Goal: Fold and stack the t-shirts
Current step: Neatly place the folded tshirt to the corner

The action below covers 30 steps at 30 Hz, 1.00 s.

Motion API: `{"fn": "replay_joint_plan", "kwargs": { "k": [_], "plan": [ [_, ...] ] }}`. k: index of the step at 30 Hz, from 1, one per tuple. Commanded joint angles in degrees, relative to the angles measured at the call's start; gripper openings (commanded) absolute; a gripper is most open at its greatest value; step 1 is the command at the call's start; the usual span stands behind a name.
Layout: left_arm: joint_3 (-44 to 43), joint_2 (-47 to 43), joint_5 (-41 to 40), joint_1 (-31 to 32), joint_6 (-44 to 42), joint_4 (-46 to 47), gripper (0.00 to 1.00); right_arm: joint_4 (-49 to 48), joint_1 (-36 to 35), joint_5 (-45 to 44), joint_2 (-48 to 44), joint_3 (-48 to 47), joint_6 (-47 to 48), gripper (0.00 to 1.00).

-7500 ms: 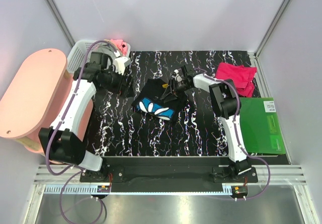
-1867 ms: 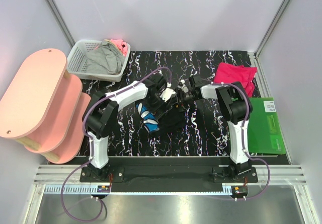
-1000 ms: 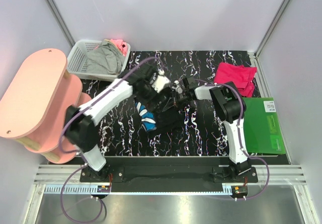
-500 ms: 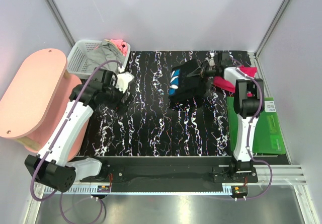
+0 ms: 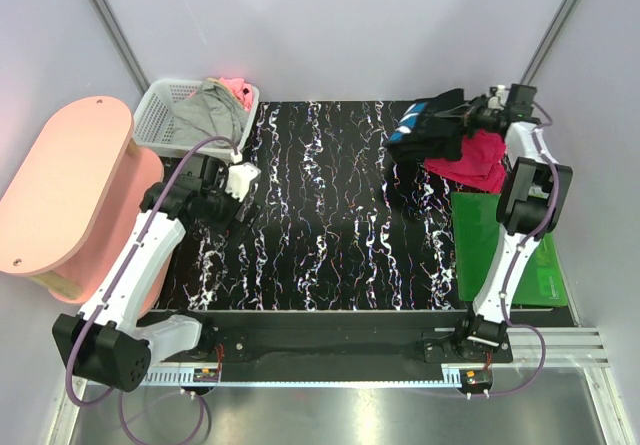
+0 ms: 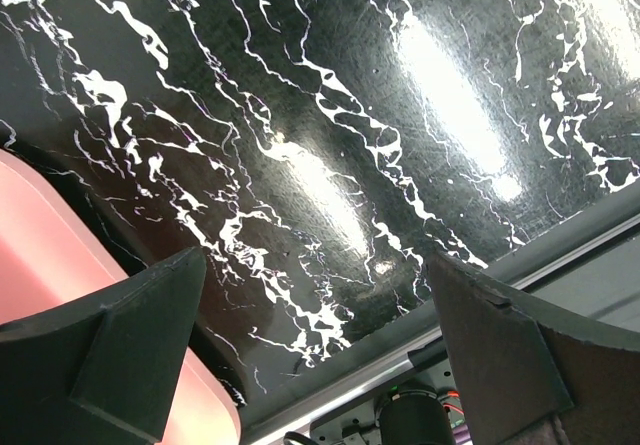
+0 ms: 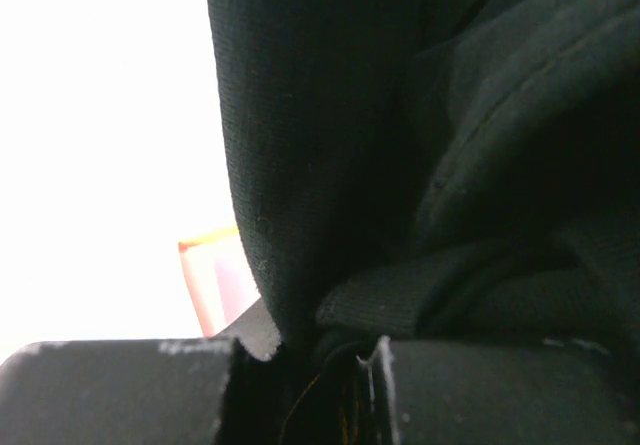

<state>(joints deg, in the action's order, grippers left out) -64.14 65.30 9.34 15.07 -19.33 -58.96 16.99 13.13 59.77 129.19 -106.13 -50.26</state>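
My right gripper (image 5: pixel 468 117) is shut on the folded black t-shirt (image 5: pixel 430 129) with the blue-white print and holds it raised at the back right, over the left edge of the crimson-pink t-shirt (image 5: pixel 472 161), which lies flat on the table. In the right wrist view black cloth (image 7: pixel 450 145) fills the middle and right of the frame and runs down between the two fingers (image 7: pixel 120 390). My left gripper (image 5: pixel 222 208) is open and empty over the left part of the table; its fingers (image 6: pixel 110 355) stand wide apart above bare marble.
A white lattice basket (image 5: pixel 160 115) with grey and pink cloth stands at the back left. A pink oval shelf unit (image 5: pixel 70 195) stands along the left side. A flat green board (image 5: pixel 500 245) lies at the right. The table's front rail (image 6: pixel 420 365) shows in the left wrist view.
My right gripper has carried the black t-shirt from the table's middle to the back right, above the crimson-pink one. My left arm let go and drew back to the left.
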Motion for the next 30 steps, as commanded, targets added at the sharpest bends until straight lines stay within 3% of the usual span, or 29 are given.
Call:
{"fn": "replay_joint_plan", "kwargs": {
  "k": [1, 7, 11, 13, 18, 30],
  "plan": [
    [2.26, -1.93, 2.87, -1.27, -1.15, 2.53, 0.99, -1.09, 2.69, 6.24, -3.59, -6.46, -3.79, 0.0],
    [3.67, -2.19, 3.4, -2.5, -1.67, 2.88, 0.99, -0.82, 7.52, 5.45, -6.74, -2.96, -4.41, 0.0],
    [3.14, -2.11, 4.19, -3.03, -2.02, 3.06, 0.99, 0.23, 10.6, 1.42, -10.44, 6.08, -3.71, 0.0],
    [2.79, -1.84, 4.72, -3.12, -2.2, 2.97, 0.99, 5.55, 12.53, -1.31, -12.29, 7.6, -1.17, 0.0],
    [3.23, -2.37, 6.21, -3.56, -2.72, 2.97, 0.99, 14.12, 14.65, -8.79, -13.0, 5.76, 7.46, 0.0],
    [6.57, -4.74, 6.56, -4.7, -5.01, 2.88, 0.99, 16.75, 13.86, -3.26, -6.06, -9.53, 5.26, 0.0]
  ]
}}
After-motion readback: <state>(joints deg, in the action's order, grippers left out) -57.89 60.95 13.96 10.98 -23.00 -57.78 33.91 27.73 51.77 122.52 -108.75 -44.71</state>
